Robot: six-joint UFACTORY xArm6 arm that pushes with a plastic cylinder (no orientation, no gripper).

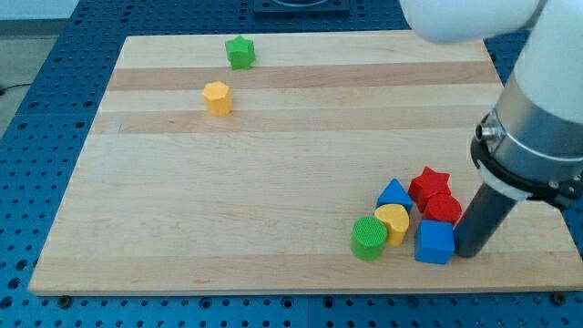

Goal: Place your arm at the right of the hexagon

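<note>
The yellow hexagon (218,97) lies on the wooden board (273,182) at the view's upper left, with a green star (240,52) just above and right of it. My tip (466,252) touches the board at the view's lower right, far from the hexagon. It stands right beside a blue cube (434,241). Clustered left of my tip are a red star (429,184), a red block (444,209), a blue triangle (394,194), a yellow heart (393,222) and a green cylinder (369,237).
The arm's white and black body (533,137) fills the view's right side above the board's right edge. A blue perforated table (36,137) surrounds the board.
</note>
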